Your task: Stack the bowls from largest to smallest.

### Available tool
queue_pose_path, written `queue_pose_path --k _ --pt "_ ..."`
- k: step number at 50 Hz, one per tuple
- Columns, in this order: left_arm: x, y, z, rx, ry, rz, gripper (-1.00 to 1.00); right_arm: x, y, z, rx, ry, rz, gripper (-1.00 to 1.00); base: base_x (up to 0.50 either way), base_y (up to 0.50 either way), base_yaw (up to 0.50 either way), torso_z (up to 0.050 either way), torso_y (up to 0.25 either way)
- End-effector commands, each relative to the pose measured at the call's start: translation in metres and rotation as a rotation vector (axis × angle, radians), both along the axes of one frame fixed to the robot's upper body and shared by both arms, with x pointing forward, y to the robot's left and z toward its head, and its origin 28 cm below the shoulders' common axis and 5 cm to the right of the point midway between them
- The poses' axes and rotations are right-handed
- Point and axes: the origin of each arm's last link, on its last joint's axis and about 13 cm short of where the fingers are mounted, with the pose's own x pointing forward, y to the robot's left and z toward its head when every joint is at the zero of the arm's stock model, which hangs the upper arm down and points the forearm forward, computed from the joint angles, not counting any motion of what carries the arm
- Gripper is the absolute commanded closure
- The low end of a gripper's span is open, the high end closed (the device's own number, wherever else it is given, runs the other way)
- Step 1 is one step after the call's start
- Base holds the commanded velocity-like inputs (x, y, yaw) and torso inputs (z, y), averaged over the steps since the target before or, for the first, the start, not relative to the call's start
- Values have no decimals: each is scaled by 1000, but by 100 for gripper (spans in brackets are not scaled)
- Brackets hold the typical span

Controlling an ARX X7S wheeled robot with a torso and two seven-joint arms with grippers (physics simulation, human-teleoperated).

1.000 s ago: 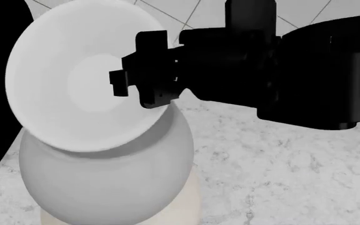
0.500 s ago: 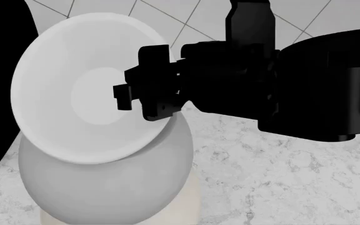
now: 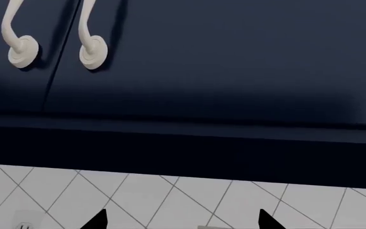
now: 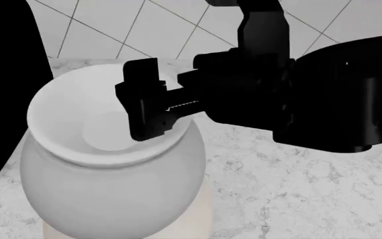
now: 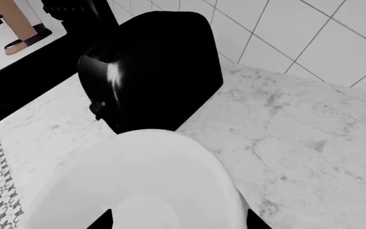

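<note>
The small white bowl (image 4: 95, 127) sits in the mouth of the grey pot-bellied bowl (image 4: 111, 194), shallow and flared, matte, its rim lying just over the grey one's lip and tipped a little toward the camera. The grey bowl is round-shouldered and fat, and under it a strip of cream bowl (image 4: 204, 214) peeks out at the bottom edge of the head view, all of it on the marbled tabletop (image 4: 297, 184).

The right gripper (image 4: 144, 107) hangs over the white bowl's right side, its black fingers spread a little apart on either side of that rim; whether they pinch it or stand just clear is hard to tell from here.

The right wrist view looks down into the white bowl's (image 5: 145, 186) smooth hollow, two finger tips showing at the frame's edge, and adds a black toaster-like box (image 5: 154, 71) standing beyond it against the tiled wall (image 5: 297, 33).

The left wrist view shows none of that: dark navy cabinet doors (image 3: 221, 57) with cream handles (image 3: 91, 43), white tile beneath, and the left gripper's (image 3: 181, 222) two finger tips set wide apart, holding nothing.
</note>
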Motion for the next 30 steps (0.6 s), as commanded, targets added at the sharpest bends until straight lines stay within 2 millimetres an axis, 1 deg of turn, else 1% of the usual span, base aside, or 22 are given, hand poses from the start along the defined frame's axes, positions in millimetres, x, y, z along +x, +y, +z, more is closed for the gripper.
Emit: queue_pose_path --k 1,5,7,10,18,21,30 --pt "1 3 2 11 -19 36 -100 1 2 0 -1 -19 34 -100 0 0 0 0 0" --pt "1 3 3 11 -22 37 -100 -1 0 12 1 -44 29 -100 0 0 0 0 0" --pt "1 3 4 11 -22 38 -100 -4 -4 27 2 -82 12 -100 0 0 0 0 0" --pt "1 3 4 13 -22 37 -100 -11 -10 41 -25 -115 -15 -100 0 0 0 0 0" --pt "-2 2 7 15 -29 33 -100 -26 -21 53 -77 -153 -66 -100 0 0 0 0 0" --pt "-2 3 6 14 -28 36 -100 -29 -26 54 -96 -164 -91 -100 0 0 0 0 0" --pt "-3 4 7 20 -27 37 -100 -47 -44 64 -94 -228 -170 -100 0 0 0 0 0"
